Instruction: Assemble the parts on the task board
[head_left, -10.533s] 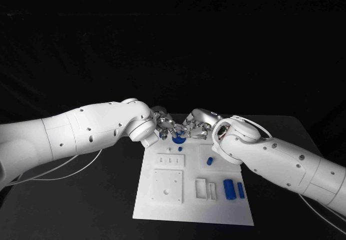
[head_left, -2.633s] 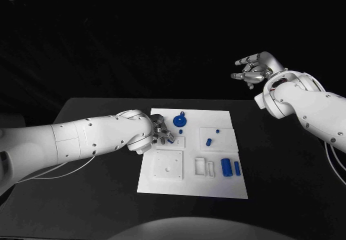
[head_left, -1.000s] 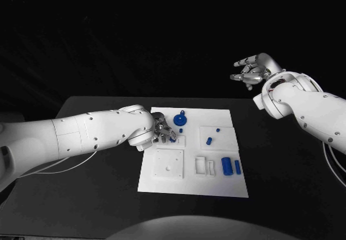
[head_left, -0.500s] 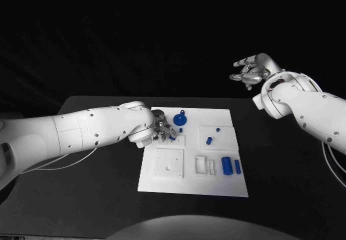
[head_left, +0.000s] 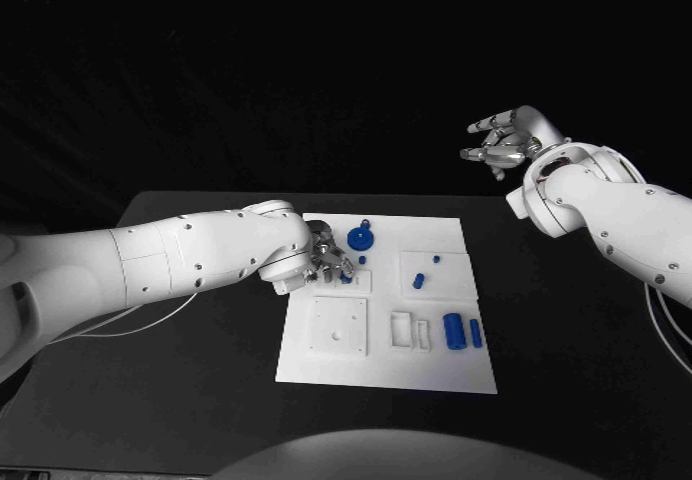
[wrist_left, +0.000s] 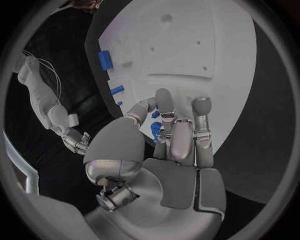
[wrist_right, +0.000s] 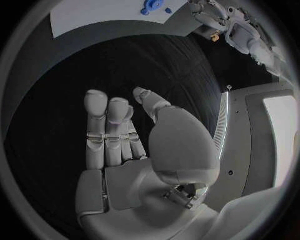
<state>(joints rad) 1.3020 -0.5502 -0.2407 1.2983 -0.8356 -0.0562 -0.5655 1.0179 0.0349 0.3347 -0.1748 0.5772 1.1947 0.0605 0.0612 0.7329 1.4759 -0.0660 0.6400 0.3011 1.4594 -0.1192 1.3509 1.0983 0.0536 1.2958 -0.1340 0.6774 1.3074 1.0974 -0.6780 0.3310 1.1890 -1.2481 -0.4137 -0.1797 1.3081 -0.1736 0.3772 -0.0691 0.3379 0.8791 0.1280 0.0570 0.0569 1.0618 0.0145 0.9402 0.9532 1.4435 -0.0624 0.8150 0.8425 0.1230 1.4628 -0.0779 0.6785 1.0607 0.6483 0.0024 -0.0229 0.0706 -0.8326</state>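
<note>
The white task board (head_left: 433, 365) lies in the middle of the black table. My left hand (head_left: 326, 264) hangs over its far left corner, fingertips above a small raised plate. In the left wrist view the left hand (wrist_left: 169, 150) pinches a small blue part (wrist_left: 154, 131) between thumb and fingers. A round blue disc (head_left: 359, 238) stands just beyond that hand. Two small blue pegs (head_left: 418, 281) sit in a square recess, and two blue cylinders (head_left: 456, 332) lie near the board's right edge. My right hand (head_left: 502, 140) is raised high past the table's far right, fingers apart and empty, as the right wrist view (wrist_right: 125, 145) confirms.
A square white plate with holes (head_left: 340, 327) and two narrow white slots (head_left: 410, 333) occupy the board's near half. Bare black table (head_left: 188, 380) surrounds the board on all sides. My left forearm (head_left: 173, 265) crosses the table's left part.
Since 10.5 s ago the right hand has left the board and risen away. Over the last second the left hand has only shifted slightly over the small plate; the right hand is still.
</note>
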